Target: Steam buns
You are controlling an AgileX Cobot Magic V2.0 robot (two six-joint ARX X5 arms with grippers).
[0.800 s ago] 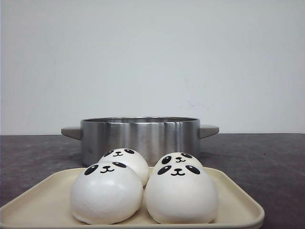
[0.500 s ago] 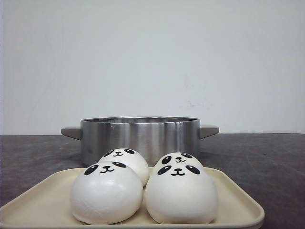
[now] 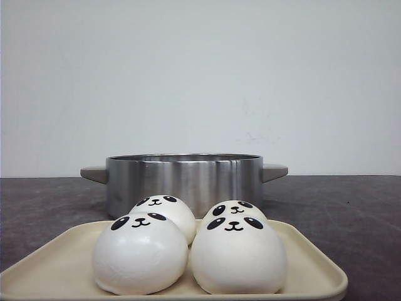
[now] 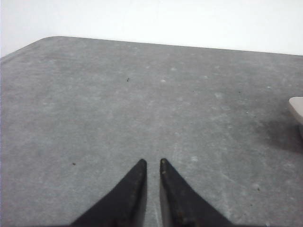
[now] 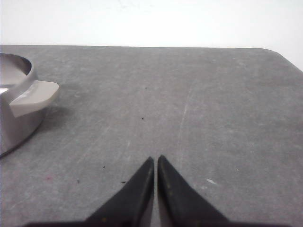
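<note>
Left gripper [image 4: 152, 163]: clenched on nothing, tips nearly touching, only a thin slit between them; hangs low over bare grey tabletop [image 4: 118, 104]. A pale pot handle just enters its wrist view at one edge.
Front-left bun [image 3: 140, 253]: on the cream tray [image 3: 56, 266], touching the front-right one, face towards the camera.
Rear-left bun [image 3: 165, 213]: behind it, partly hidden.
Steel pot [image 3: 183, 180]: lidless, beyond the tray on the tabletop, grey handles out to both sides. Inside not visible from the front view.
Rear-right bun [image 3: 234, 209]: mostly hidden by the one in front.
Front-right bun [image 3: 238, 254]: on the tray, nearest the camera.
Right gripper [image 5: 155, 160]: clenched, empty, tips together; hovers over the tabletop, well apart from the pot, whose right handle [image 5: 34, 96] shows in its wrist view.
Change over the last second: none in the front view; buns, tray and pot sit exactly as in both earlier frames, no arm in shot.
Meaning for task: judged not started. All four buns remain on the tray; either gripper must spread its tips before a first pick.
</note>
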